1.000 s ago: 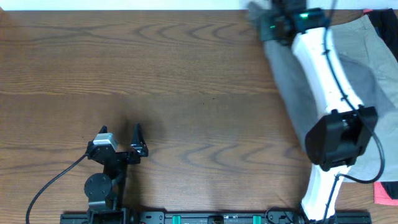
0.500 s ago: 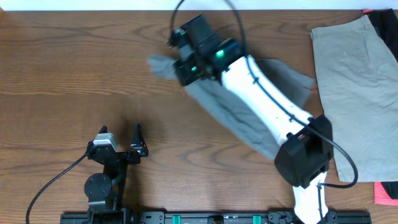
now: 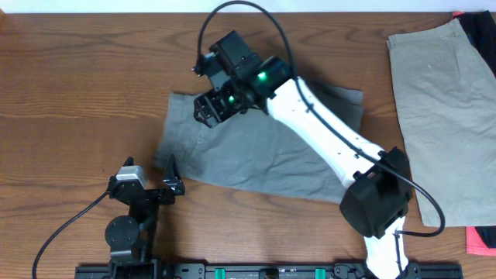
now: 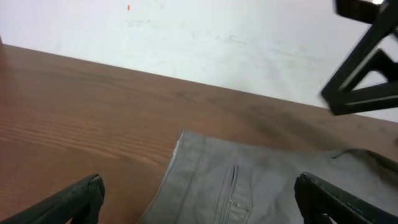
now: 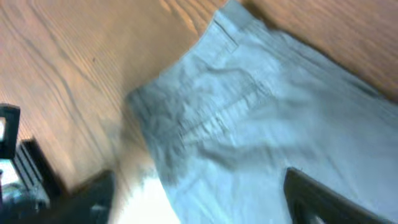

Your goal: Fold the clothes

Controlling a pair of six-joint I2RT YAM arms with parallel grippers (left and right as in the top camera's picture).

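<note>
The dark grey shorts (image 3: 263, 151) lie spread flat in the middle of the table, waistband end to the left. My right gripper (image 3: 211, 111) hovers over their upper left part. In the right wrist view its fingers stand wide apart, the gripper (image 5: 205, 205) open above the grey cloth (image 5: 261, 118) and holding nothing. My left gripper (image 3: 151, 167) rests open at the near left, just off the shorts' lower left corner. In the left wrist view this gripper (image 4: 199, 205) faces the grey shorts (image 4: 249, 180) and a pocket seam. The khaki-beige shorts (image 3: 442, 108) lie at the far right.
A pink-red item (image 3: 480, 240) lies at the near right edge, and a dark item (image 3: 480, 31) sits at the far right corner beside the khaki pair. The right arm (image 3: 333, 139) stretches diagonally over the grey shorts. The arm bases stand along the front edge.
The right arm swept left from the far right, dragging the grey shorts to mid-table. Its jaws then opened and let the shorts go, now lying flat. The left arm stayed still.
</note>
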